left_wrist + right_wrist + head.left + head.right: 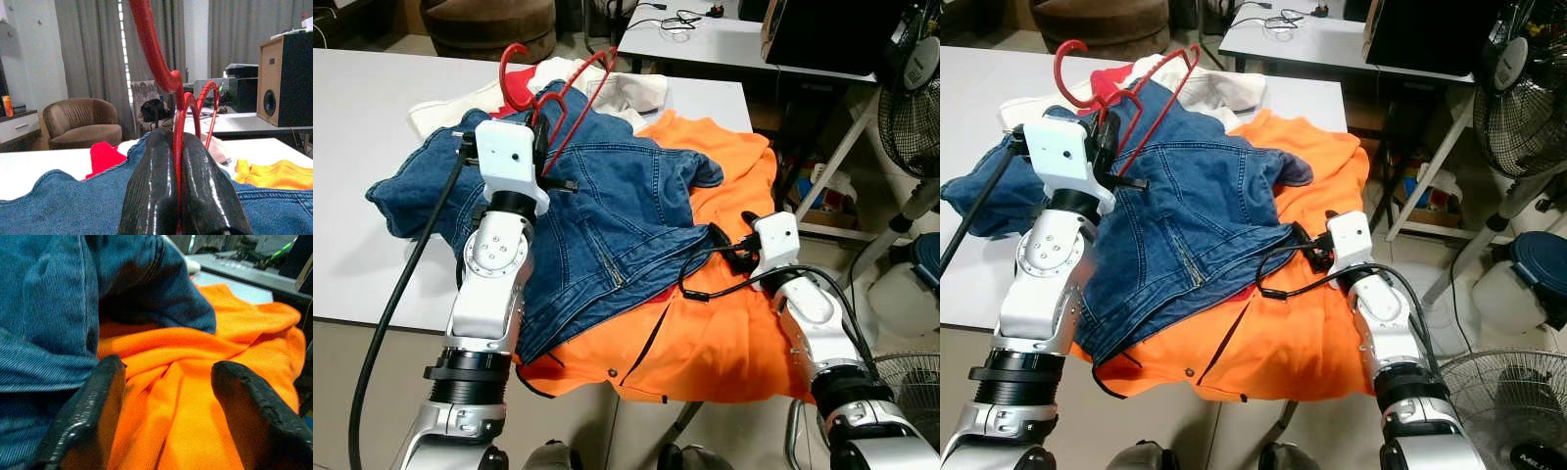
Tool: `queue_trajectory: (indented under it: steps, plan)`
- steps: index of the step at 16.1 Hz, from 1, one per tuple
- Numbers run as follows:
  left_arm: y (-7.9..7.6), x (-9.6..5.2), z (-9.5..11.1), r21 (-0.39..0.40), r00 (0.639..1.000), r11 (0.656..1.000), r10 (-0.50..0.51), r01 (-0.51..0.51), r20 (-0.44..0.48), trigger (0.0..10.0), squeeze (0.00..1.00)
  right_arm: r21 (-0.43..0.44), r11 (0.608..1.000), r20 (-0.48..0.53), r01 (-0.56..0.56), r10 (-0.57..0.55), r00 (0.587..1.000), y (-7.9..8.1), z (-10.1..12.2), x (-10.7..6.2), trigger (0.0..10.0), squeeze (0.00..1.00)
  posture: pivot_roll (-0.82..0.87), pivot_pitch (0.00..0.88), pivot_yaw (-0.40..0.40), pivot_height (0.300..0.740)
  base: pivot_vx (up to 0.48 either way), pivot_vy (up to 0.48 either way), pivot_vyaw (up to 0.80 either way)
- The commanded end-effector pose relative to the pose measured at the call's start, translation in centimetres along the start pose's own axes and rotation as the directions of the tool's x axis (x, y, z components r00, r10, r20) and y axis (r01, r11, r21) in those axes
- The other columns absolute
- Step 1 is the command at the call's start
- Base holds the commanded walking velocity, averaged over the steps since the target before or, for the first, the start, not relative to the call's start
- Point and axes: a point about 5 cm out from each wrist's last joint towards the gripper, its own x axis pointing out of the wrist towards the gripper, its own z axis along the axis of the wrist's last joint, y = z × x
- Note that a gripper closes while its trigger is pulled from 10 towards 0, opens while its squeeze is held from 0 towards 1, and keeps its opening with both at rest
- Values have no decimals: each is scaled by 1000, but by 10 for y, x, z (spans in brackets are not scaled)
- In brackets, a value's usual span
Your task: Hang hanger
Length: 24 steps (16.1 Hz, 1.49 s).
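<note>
Much of the red hanger (570, 101) was hidden: its lower bar was partly seen in front of the blue denim garment, the rest lost behind the left gripper (179, 193), and the hook and the upper wires were seen rising above the pile. A red cloth (102, 156) was mostly covered by the denim, and a white garment (636, 93) was largely buried at the far side of the heap. The near hem of the orange garment (705, 343) hung over the edge of the white table (372, 147) and was partly cut off by the right arm. The left gripper's fingers (151, 191) were seen pressed together on the hanger's thin red wire, with the hanger held up over the denim at the far left of the pile. The right gripper (168, 401) was held low at the right side of the pile, its fingers spread wide apart over the orange fabric, nothing being held between them; whether the tips touched the cloth could not be told.
</note>
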Motion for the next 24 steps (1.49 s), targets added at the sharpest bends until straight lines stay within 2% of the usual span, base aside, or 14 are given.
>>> queue_trajectory:
  steps: [1, 3, 10, 11, 12, 13, 15, 17, 18, 20, 21, 22, 23, 24]
  plan:
    - [-4, 1, -3, -6, 1000, 1000, -14, 13, -21, 10000, 0, 1, 1000, 40, 31, -31, 999, -7, 6, -3, 0, 0, 33, 49, -28, 740, 0, 0, 0]
    - [-9, 2, -3, -20, 999, 999, -31, 30, -19, 10000, 0, 11, 1000, 55, 24, -24, 998, -7, 9, -1, 0, 0, 28, 49, -27, 740, 0, 0, 0]
    - [-11, 5, -6, -26, 999, 999, -35, 34, -25, 10000, 0, 51, 998, 99, -27, 22, 995, 2, 21, 3, 0, 0, 16, 33, -26, 740, 0, 0, 0]
    - [-11, 6, -7, -28, 999, 999, -36, 35, -27, 10000, 0, 49, 998, 157, -44, 36, 987, 5, 35, 7, 0, 0, 14, 29, -24, 740, 0, 0, 0]
    - [-11, 6, -7, -28, 999, 999, -36, 35, -27, 10000, 0, 49, 998, 157, -44, 36, 987, 5, 35, 7, 0, 0, 14, 29, -24, 740, 0, 0, 0]
    - [-12, 8, -5, -29, 999, 999, -40, 40, -19, 10000, 0, 18, 999, 243, -51, 45, 969, 5, 61, 13, 0, 0, 14, 28, -23, 740, 0, 0, 0]
    - [-12, 8, -4, -29, 999, 999, -43, 42, -14, 10000, 0, -5, 999, 301, -49, 49, 953, 3, 80, 16, 0, 0, 13, 27, -22, 740, 0, 0, 0]
    - [-11, 7, -6, -28, 999, 999, -43, 43, -19, 10000, 0, -59, 998, 373, -25, 45, 927, -6, 105, 16, 0, 0, 13, 24, -24, 740, 0, 0, 0]
    - [-11, 7, -7, -28, 999, 999, -44, 43, -20, 10000, 0, -66, 998, 380, -19, 43, 924, -8, 108, 16, 0, 0, 13, 23, -24, 740, 0, 0, 0]
    - [-14, 6, -8, -26, 998, 998, -55, 54, -28, 10000, 0, -125, 991, 405, 43, 12, 914, -25, 121, 8, 0, 0, 13, 22, -26, 740, 0, 0, 0]
    - [-14, 6, -8, -25, 998, 998, -57, 56, -29, 10000, 0, -132, 989, 410, 60, 0, 912, -29, 123, 6, 0, 0, 11, 23, -24, 740, 0, 0, 0]
    - [-15, 5, -9, -21, 998, 998, -62, 62, -32, 10000, 0, -161, 977, 402, 137, -62, 913, -42, 124, 0, 0, 0, 10, 21, -24, 740, 0, 0, 0]
    - [-14, 5, -9, -26, 998, 998, -63, 62, -31, 10000, 0, -153, 972, 393, 177, -104, 914, -47, 120, -4, 0, 0, 9, 22, -23, 740, 0, 0, 0]
    - [-14, 4, -10, -27, 997, 998, -64, 64, -32, 10000, 0, -150, 973, 365, 178, -112, 924, -46, 111, -8, 5922, 0, 9, 23, -23, 740, 0, 0, 0]
